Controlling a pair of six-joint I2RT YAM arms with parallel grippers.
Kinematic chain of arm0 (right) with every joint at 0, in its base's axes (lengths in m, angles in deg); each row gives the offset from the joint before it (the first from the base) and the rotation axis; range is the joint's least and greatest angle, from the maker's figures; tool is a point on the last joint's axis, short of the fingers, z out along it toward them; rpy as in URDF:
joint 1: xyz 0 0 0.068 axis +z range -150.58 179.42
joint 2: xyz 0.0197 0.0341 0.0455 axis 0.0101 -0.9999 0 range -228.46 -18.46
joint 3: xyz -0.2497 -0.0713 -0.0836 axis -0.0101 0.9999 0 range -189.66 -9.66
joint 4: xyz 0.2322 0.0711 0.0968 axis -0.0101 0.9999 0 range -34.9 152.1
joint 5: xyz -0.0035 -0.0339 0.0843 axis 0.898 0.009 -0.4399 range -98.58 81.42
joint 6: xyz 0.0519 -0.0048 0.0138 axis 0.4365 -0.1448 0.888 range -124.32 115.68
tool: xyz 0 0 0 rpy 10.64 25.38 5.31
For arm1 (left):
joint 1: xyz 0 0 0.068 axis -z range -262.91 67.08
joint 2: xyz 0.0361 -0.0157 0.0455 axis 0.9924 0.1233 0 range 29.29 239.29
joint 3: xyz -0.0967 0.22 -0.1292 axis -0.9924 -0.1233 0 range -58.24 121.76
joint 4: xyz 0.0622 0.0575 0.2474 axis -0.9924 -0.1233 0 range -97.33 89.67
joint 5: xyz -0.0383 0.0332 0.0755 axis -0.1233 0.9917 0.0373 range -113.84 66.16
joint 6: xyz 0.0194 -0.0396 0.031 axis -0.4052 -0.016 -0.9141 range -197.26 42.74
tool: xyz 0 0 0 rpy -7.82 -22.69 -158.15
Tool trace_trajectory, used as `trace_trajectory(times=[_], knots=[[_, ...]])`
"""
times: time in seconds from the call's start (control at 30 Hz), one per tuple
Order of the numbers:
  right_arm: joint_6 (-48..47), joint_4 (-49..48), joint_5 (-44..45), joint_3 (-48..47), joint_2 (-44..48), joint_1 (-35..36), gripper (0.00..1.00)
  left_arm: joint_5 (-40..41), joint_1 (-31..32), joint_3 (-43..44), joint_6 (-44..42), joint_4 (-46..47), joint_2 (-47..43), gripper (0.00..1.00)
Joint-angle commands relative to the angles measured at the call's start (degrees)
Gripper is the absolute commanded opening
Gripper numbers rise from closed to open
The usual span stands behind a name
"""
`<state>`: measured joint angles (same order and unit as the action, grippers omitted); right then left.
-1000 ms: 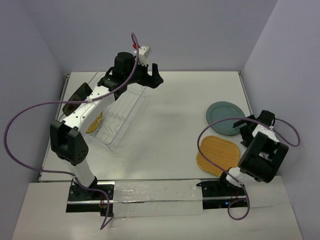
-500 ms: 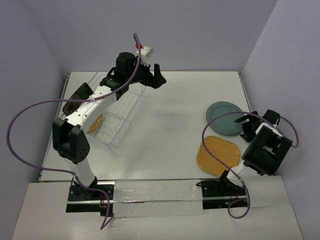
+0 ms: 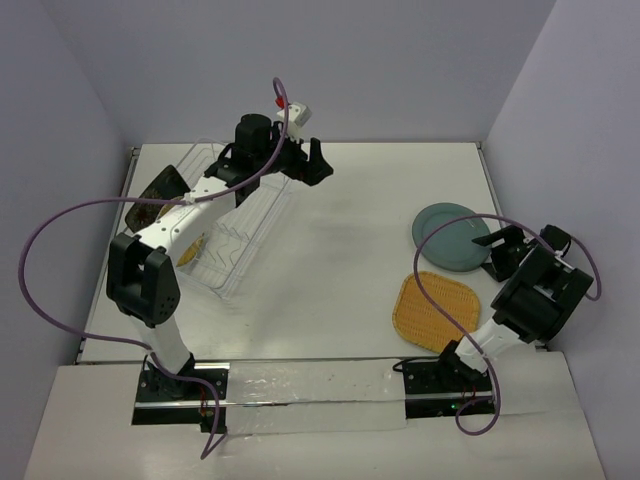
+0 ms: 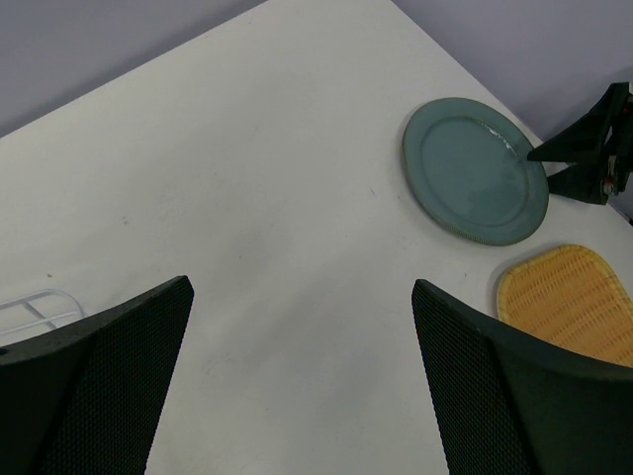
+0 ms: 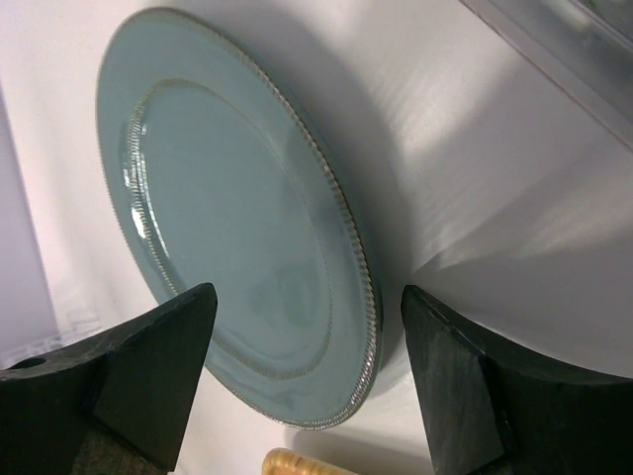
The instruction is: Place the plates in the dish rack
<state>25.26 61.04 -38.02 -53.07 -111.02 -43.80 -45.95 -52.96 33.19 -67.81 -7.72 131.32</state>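
- Plates first: the teal-grey plate (image 5: 237, 228) lies flat on the table (image 3: 340, 250). Its rim sits between the spread, empty fingers of the right end effector (image 5: 307, 297), which is low and edge-on, seemingly to pinch that rim.
- Just beside that end effector, the orange-yellow woven plate (image 3: 437, 310) lies flat, waiting.
- Well away, the left end effector (image 3: 310, 160) hovers released, holding nothing.
- Beneath it, the dish rack (image 3: 262, 215) holds a yellow woven plate (image 3: 190, 250) and a black square plate (image 3: 158, 190), both partly hidden.
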Motion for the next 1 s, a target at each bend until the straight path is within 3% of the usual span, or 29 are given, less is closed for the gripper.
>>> trace_trajectory(times=[0.0,0.27,0.4,0.93,0.97], knots=[[-2.10,2.77,0.17,-0.04,-5.31,-2.33,0.84,-3.74,0.46,-0.51,-2.09,5.15,-0.76,0.99],[-4.26,2.77,-7.11,-2.11,-9.74,-4.85,0.88,-4.96,0.46,1.55,-4.78,4.75,2.38,0.99],[-6.55,2.69,-9.17,-3.18,-11.44,-4.85,0.77,-6.98,0.46,1.73,-4.88,5.89,3.73,0.99],[-5.70,1.97,-6.96,-3.44,-11.67,-4.05,0.49,-6.90,0.46,3.84,-4.69,5.81,7.65,0.99],[-5.63,1.97,-6.85,-3.44,-11.58,-4.01,0.43,-6.71,0.46,3.70,-4.65,5.81,7.61,0.99]])
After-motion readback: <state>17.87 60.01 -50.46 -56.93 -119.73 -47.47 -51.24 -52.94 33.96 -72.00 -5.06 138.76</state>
